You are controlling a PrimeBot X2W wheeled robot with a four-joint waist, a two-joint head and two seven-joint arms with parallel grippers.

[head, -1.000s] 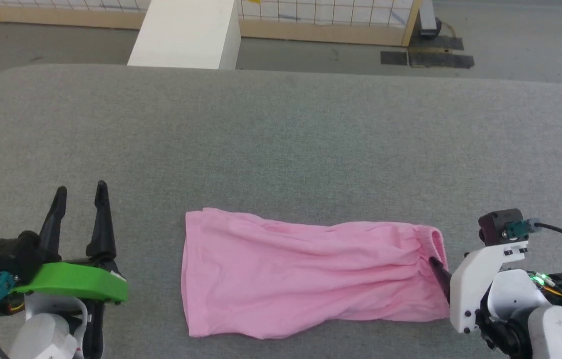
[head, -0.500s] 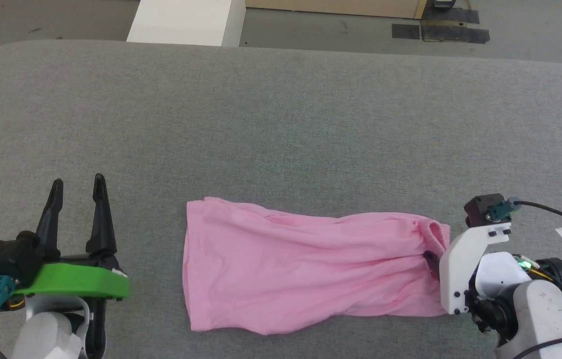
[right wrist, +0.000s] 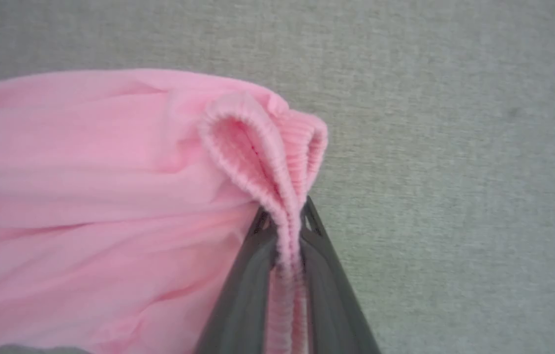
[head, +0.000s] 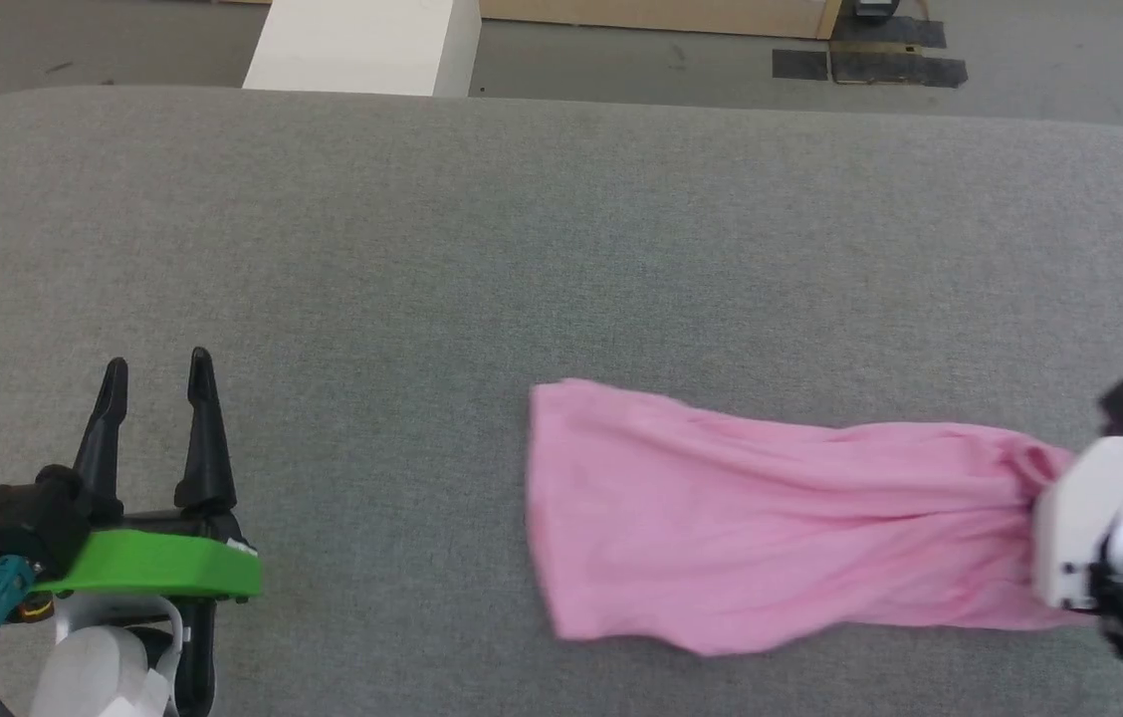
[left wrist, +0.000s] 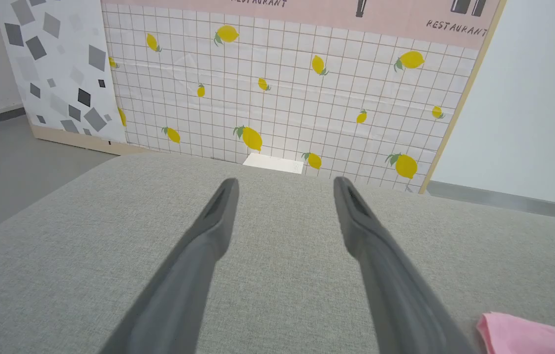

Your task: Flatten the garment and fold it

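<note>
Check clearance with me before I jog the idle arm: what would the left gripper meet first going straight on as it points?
Nothing close: ahead of the left gripper lies bare grey padded surface, the pink shorts off to its right. Past the far edge, probably the white block; depth is unclear.

The head camera looked steeply down from above the near edge of the grey fabric-covered table (head: 561,229). It took in the tabletop out to the floor (head: 621,60) and a white block (head: 362,45) beyond the far edge. The left wrist camera sat low over the table's left side, close behind the left gripper (left wrist: 285,181). It faced almost level toward the far edge and the lemon-patterned tiled wall (left wrist: 282,88). It shared the white block with the head view, and a corner of the pink shorts (left wrist: 528,339) at its lower right. The right wrist camera hung very near the table, looking down along the right gripper (right wrist: 286,211) at the gathered waistband (right wrist: 258,147), the shorts' right end in the head view.
</note>
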